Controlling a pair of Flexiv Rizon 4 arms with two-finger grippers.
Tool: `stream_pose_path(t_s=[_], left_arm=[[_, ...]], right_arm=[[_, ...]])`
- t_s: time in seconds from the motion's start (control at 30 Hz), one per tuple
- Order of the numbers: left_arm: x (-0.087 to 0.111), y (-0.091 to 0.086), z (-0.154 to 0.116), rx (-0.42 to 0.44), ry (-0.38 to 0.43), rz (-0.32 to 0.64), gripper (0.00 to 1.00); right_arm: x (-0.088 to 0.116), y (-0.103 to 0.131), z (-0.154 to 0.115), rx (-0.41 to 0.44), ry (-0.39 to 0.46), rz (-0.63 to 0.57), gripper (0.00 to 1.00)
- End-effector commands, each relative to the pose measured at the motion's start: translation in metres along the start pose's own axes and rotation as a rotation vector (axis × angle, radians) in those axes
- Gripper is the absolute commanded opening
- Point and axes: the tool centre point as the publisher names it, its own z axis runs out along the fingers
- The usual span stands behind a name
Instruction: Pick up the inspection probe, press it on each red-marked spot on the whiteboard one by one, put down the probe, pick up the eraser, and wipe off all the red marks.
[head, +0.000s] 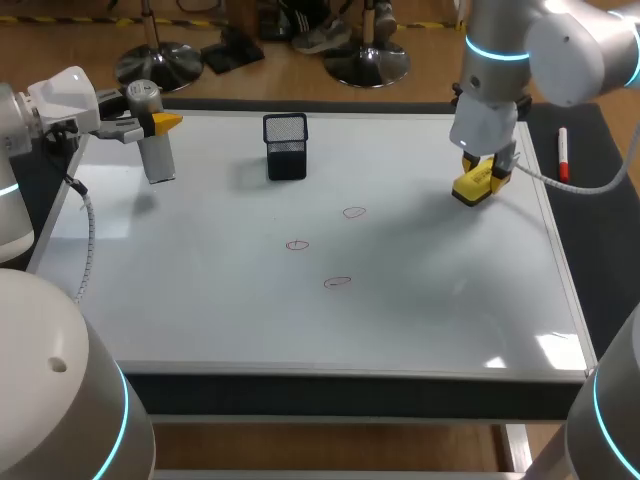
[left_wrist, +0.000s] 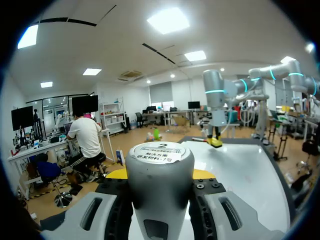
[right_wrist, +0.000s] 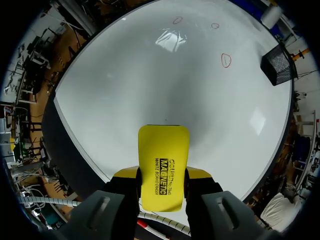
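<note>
My left gripper (head: 160, 124) is shut on the grey inspection probe (head: 155, 155), which hangs upright over the whiteboard's (head: 200, 300) far left corner. In the left wrist view the probe (left_wrist: 161, 170) fills the gap between the fingers (left_wrist: 200, 174) of the left gripper (left_wrist: 161, 176). My right gripper (head: 482, 172) is shut on the yellow eraser (head: 474, 186), low over the board's right side. The eraser (right_wrist: 163, 165) sticks out ahead of the right gripper (right_wrist: 163, 175). Three red marks (head: 354, 212) (head: 297, 244) (head: 338, 282) lie mid-board; all three red marks (right_wrist: 226, 60) (right_wrist: 177, 20) show far ahead of the eraser.
A black mesh pen holder (head: 285, 146) stands at the board's far middle, between the two grippers; the mesh holder (right_wrist: 278, 65) also shows ahead of the eraser, off to one side. A red marker (head: 563, 155) lies off the board's right edge.
</note>
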Motion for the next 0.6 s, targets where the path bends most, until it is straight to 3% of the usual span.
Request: stream_pose_path(t_s=[0.03, 0.6], left_arm=[[-0.0002, -0.0002, 0.0, 0.001, 0.0, 0.002, 0.0], [-0.0002, -0.0002, 0.0, 0.001, 0.0, 0.002, 0.0]], right_arm=[[0.0032, -0.0003, -0.0008, 0.005, -0.003, -0.003, 0.0], [0.0037, -0.0008, -0.0013, 0.005, 0.004, 0.0, 0.0]])
